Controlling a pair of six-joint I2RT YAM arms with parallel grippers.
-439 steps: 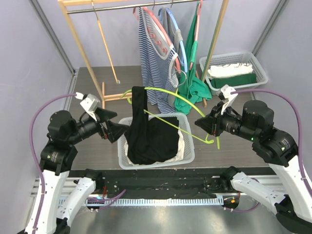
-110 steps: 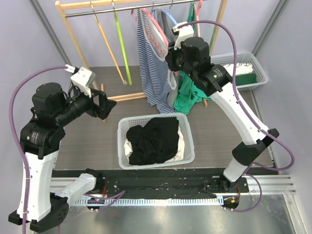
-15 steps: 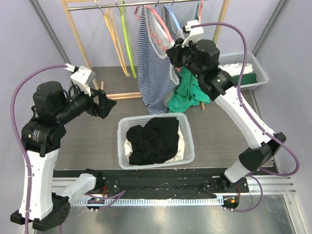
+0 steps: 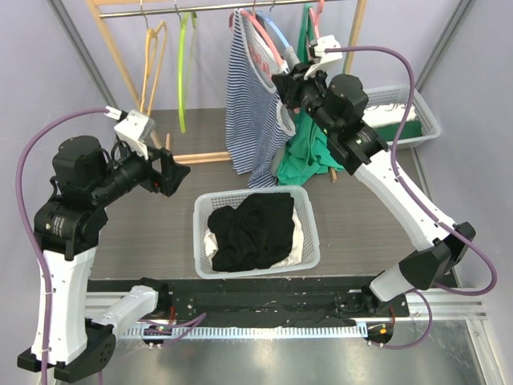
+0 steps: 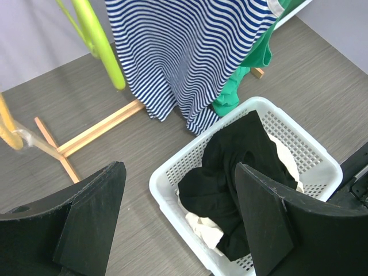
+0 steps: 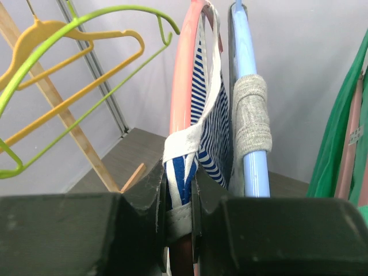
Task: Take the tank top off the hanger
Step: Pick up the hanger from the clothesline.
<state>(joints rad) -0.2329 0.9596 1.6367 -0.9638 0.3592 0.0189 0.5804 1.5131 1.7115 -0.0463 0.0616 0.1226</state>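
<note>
Tank top (image 4: pixel 250 112): up high on the pink hanger (image 6: pixel 183 63), white-edged strap pinched tight in the right gripper (image 6: pixel 179 195)
Best to lift the strap up and sideways over the round end of the hanger, slowly, so as not to drag the hanger off the rail (image 4: pixel 208 8); also to keep away from the blue hanger (image 6: pixel 244 52) just beside it, with a grey band round it. Soft, thin, floppy cloth with blue and white stripes; smooth, hard, curved plastic under it. Left gripper (image 5: pixel 178 218) spread wide, holding nothing, high up near the white basket (image 4: pixel 252 192) with holes in its walls
</note>
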